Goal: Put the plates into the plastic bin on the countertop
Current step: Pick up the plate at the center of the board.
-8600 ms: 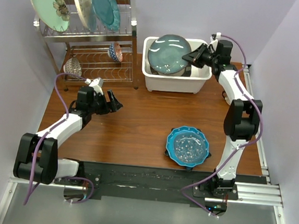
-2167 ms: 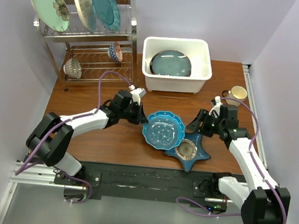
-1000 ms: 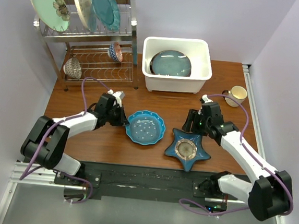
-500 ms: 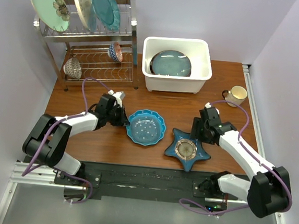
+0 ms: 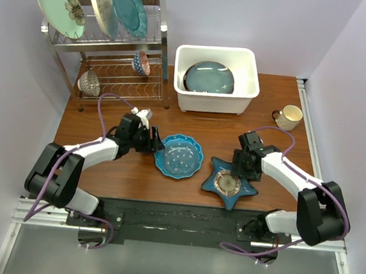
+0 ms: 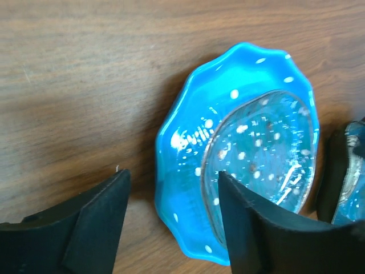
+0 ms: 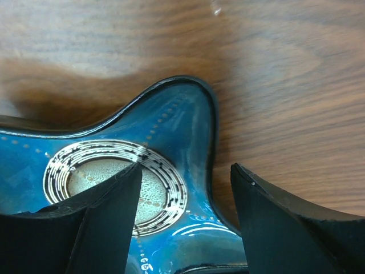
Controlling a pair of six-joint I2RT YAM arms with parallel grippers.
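A blue scalloped white-dotted plate lies flat on the countertop. My left gripper is open, with the plate's left rim in the gap between its fingers. Just to the right lies a dark-blue star-shaped plate. My right gripper is open astride the star's upper right arm. The white plastic bin stands at the back and holds a dark grey-blue plate.
A chrome wire rack at the back left holds a mint plate, a cream plate and a teal plate upright. Two small patterned bowls sit on its lower shelf. A cream mug stands at the right edge.
My left gripper has opened and let go of the blue plate's rim; the plate stays put. My right gripper has dropped down onto the star plate's upper right arm.
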